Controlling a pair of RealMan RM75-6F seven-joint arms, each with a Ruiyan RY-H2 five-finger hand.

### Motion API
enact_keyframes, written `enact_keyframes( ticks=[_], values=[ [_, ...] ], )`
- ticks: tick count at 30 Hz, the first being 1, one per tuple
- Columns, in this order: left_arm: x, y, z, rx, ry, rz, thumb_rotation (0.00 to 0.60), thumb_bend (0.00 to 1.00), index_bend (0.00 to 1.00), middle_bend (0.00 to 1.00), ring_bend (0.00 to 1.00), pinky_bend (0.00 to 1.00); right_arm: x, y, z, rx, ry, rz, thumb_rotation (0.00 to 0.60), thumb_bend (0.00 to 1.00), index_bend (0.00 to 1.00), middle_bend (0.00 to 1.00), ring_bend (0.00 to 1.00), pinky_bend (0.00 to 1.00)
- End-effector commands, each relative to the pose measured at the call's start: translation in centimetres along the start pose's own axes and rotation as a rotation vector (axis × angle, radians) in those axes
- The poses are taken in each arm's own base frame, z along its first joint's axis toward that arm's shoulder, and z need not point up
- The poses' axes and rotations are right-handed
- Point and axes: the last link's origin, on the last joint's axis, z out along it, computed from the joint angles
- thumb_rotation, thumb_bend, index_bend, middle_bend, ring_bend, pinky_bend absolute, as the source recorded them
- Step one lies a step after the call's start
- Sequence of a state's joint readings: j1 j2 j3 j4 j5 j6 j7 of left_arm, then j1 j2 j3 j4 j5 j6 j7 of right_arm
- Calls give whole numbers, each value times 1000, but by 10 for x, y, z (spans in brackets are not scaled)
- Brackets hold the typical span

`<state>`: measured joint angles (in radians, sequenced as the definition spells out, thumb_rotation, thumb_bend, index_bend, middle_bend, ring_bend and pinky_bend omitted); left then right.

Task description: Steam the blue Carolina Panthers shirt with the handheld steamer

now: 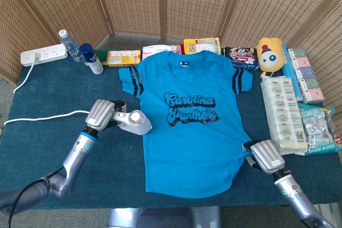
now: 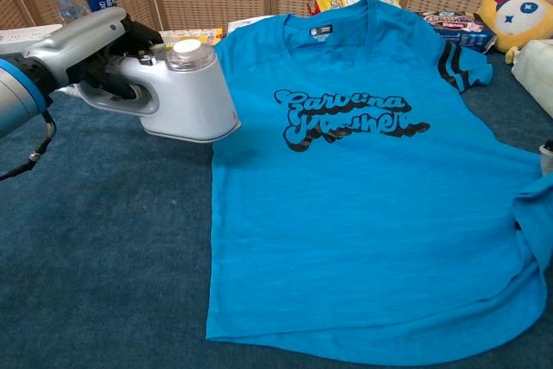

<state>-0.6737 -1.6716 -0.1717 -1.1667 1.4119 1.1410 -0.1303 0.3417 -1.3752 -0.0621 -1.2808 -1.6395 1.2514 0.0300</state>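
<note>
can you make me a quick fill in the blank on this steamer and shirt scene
1. The left hand holds the white ____ by its handle.
2. The shirt lies flat and its lettering reads Carolina ____.
3. The right hand rests at the shirt's lower ____ edge, seen from the head view.
4. The yellow plush toy sits at the table's ____ edge, right of the shirt's collar.

Missing words: steamer; Panthers; right; far
</note>
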Motion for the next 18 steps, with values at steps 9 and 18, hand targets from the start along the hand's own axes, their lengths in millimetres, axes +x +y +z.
enact_keyframes(
  ticks=[9,18],
  values=[
    [-31,52,24,-79,-28,-6,600,397,685,768,679,745,-1,3,-2,-9,2,8,600,575,613,558,600,710],
    [-72,95,38,-147,-95,37,600,397,685,768,679,744,-4,6,-2,-16,1,22,600,574,616,560,601,711]
  ],
)
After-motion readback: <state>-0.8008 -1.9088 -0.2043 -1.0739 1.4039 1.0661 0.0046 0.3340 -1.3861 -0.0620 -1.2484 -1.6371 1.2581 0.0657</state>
